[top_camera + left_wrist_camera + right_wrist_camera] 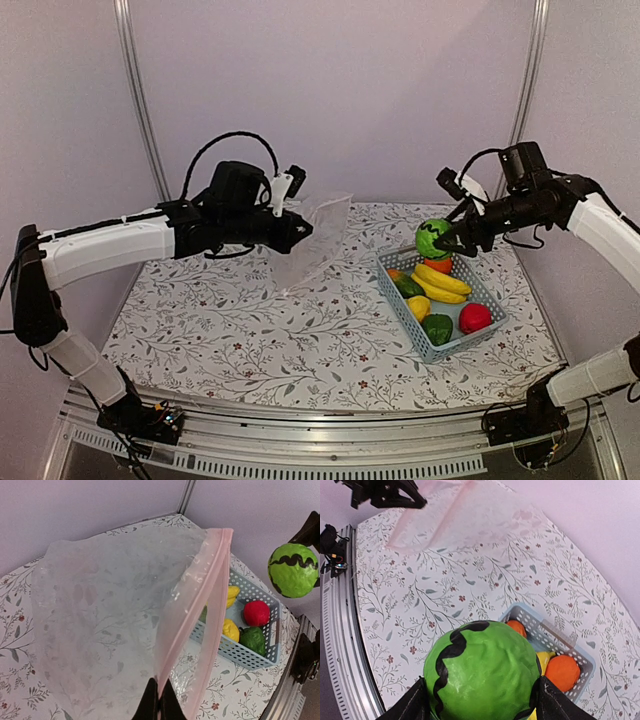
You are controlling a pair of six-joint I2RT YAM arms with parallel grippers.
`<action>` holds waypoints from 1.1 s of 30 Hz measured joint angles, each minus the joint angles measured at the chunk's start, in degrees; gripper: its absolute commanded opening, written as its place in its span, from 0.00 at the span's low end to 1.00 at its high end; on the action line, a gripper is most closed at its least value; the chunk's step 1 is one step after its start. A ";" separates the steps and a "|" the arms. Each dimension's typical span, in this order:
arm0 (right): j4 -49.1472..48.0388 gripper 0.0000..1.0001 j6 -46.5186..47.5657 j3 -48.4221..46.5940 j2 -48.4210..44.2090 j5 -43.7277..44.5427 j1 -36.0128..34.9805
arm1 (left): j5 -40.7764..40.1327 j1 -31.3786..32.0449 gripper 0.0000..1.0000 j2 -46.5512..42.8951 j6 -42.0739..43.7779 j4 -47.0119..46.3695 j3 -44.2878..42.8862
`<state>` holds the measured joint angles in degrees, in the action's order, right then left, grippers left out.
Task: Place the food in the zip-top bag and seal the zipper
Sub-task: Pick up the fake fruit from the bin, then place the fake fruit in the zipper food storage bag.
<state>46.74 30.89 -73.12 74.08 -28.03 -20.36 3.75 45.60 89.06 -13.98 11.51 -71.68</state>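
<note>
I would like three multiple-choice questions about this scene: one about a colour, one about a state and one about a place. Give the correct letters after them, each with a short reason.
1. What colour is the slotted basket?
A. light blue
B. black
C. red

2. The zip-top bag, which the left gripper holds up, is:
A. full of fruit
B. empty
C. torn in two

3. Where is the watermelon?
A. in the basket
B. inside the zip-top bag
C. held by the right gripper, in the air

Answers:
1 A: its walls look light blue in the top view.
2 B: the flowered table shows through the clear plastic, and there is no food inside.
3 C: the right wrist view shows it clamped in the gripper, with the basket below it.
</note>
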 measured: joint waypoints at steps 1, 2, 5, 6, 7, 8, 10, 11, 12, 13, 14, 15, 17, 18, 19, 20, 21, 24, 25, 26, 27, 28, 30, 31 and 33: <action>-0.11 0.39 -0.11 -1.51 -0.48 -2.23 -0.46 | 0.31 0.00 0.00 0.00 -1.22 -0.28 -0.11; -0.33 0.39 -0.24 -2.78 -0.79 -4.02 -0.94 | 0.44 0.00 0.00 0.00 -2.25 -0.31 -0.24; -1.66 0.39 -1.31 -6.14 -1.38 -8.76 -3.08 | 0.57 0.00 0.00 0.48 -6.47 0.17 -2.03; -2.12 0.39 -1.70 -6.97 -1.46 -10.08 -3.87 | 0.57 0.04 0.00 0.72 -8.09 0.35 -2.99; -2.69 0.38 -2.16 -7.96 -1.49 -11.58 -4.85 | 0.59 0.09 0.00 0.96 -9.70 0.42 -3.93; -3.30 0.38 -2.82 -8.81 -1.51 -12.83 -5.66 | 0.55 0.20 0.00 1.11 -11.37 0.39 -4.85; -5.05 0.37 -4.26 -10.27 -1.51 -15.43 -6.97 | 0.22 0.81 0.00 1.20 -14.64 0.39 -6.62; -6.27 0.37 -5.14 -10.93 -1.49 -17.03 -7.48 | -0.02 1.29 0.00 1.20 -15.93 0.39 -7.34; -7.80 0.37 -6.29 -11.34 -1.49 -18.53 -7.82 | -0.39 1.90 0.00 1.20 -17.20 0.44 -8.09; -9.77 0.37 -7.85 -11.72 -1.49 -20.33 -8.11 | -0.70 2.51 0.00 1.25 -18.18 0.50 -8.74; -11.26 0.37 -8.87 -11.78 -1.46 -21.35 -8.24 | -1.16 3.21 0.00 1.33 -19.21 0.68 -9.51; -13.03 0.37 -10.29 -11.82 -1.31 -22.45 -8.52 | -1.55 3.96 0.00 1.60 -20.22 1.11 -10.51; -16.33 0.37 -13.03 -12.17 -0.37 -24.26 -9.07 | -2.12 5.11 0.00 2.34 -21.86 1.77 -12.39; -17.46 0.37 -14.05 -12.59 0.35 -24.81 -9.42 | -2.71 5.77 0.00 2.91 -22.67 2.29 -13.62; -18.91 0.37 -15.23 -12.98 1.27 -25.27 -9.86 | -3.02 6.19 0.00 3.28 -23.21 2.60 -14.29; -20.11 0.37 -16.26 -13.38 2.23 -25.68 -10.32 | -3.32 6.60 0.00 3.61 -23.76 2.91 -14.91; -21.24 0.37 -17.38 -13.92 3.37 -26.01 -10.84 | -3.67 6.95 0.00 3.87 -24.13 3.13 -15.32; -23.19 0.37 -19.52 -15.13 6.03 -26.12 -12.04 | -4.76 8.04 0.00 4.02 -25.09 3.72 -15.93; -23.61 0.37 -20.06 -15.56 6.82 -26.05 -12.33 | -4.92 8.33 0.00 4.02 -25.22 3.85 -16.15; -24.17 0.37 -20.76 -15.96 7.61 -25.68 -12.48 | -5.03 8.50 0.00 4.00 -25.31 3.87 -16.31; -24.35 0.37 -21.18 -16.26 8.22 -25.14 -12.63 | -5.18 8.70 0.00 3.98 -25.42 3.87 -16.44; -24.63 0.37 -21.59 -16.48 8.72 -24.35 -12.66 | -5.38 8.81 0.00 3.89 -25.59 3.87 -16.46; -25.20 0.38 -22.25 -16.50 9.55 -22.62 -12.66 | -5.66 8.87 0.00 3.74 -25.99 3.91 -16.46; -25.31 0.38 -22.38 -16.50 9.84 -21.88 -12.66 | -5.73 8.87 0.00 3.61 -26.23 3.89 -16.37; -25.44 0.38 -22.60 -16.50 10.75 -20.00 -12.66 | -5.70 8.87 0.00 2.95 -26.80 3.80 -15.72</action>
<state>21.30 8.29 -89.62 84.84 -48.03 -33.01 -1.96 54.48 92.01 -40.77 15.31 -87.39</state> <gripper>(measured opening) 0.661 0.006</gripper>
